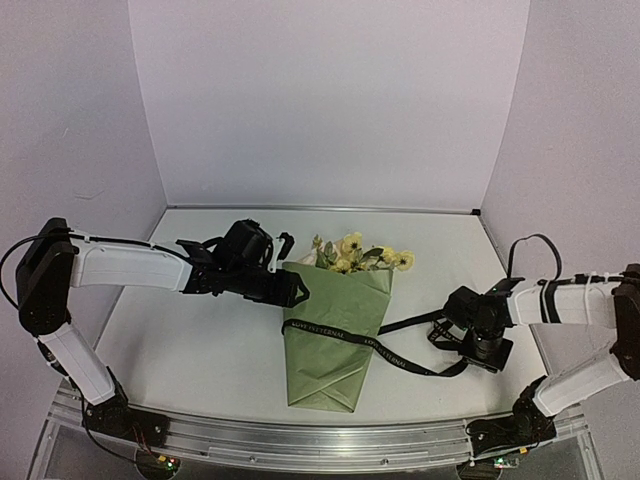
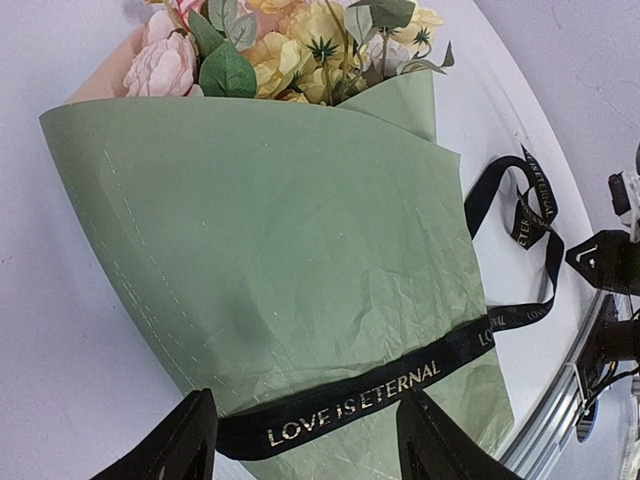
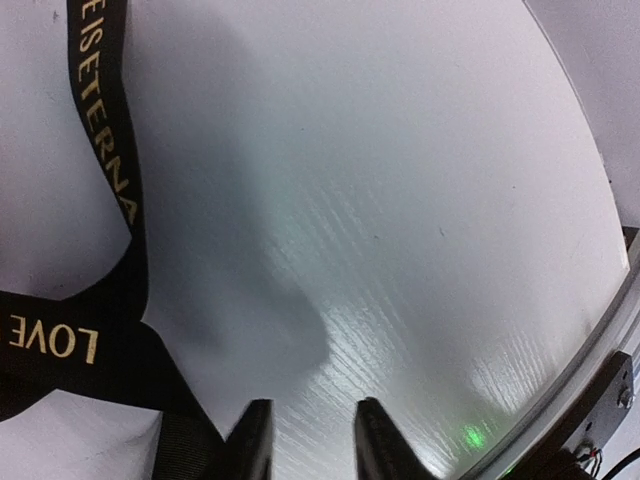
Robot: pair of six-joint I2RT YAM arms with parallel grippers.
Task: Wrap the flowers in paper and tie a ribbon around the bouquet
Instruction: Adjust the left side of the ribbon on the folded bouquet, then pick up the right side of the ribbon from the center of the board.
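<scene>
The bouquet lies mid-table, an olive-green paper [image 1: 335,340] cone with yellow flowers [image 1: 352,250] poking past its far rim. A black ribbon [image 1: 325,329] with pale lettering crosses the cone and trails right to a loose loop beside my right gripper [image 1: 480,340]. My left gripper [image 1: 296,290] hovers at the cone's upper left edge. In the left wrist view, the left gripper [image 2: 310,445] is open, its fingers straddling the ribbon [image 2: 350,405] on the paper [image 2: 280,230] below the flowers [image 2: 300,50]. The right gripper [image 3: 312,440] is open over bare table, the ribbon [image 3: 115,190] just to its left.
The white table [image 1: 200,350] is closed in by pale walls at the back and both sides. An aluminium rail [image 1: 320,440] runs along the near edge, where both arm bases stand. The table's edge [image 3: 600,340] lies close to the right gripper.
</scene>
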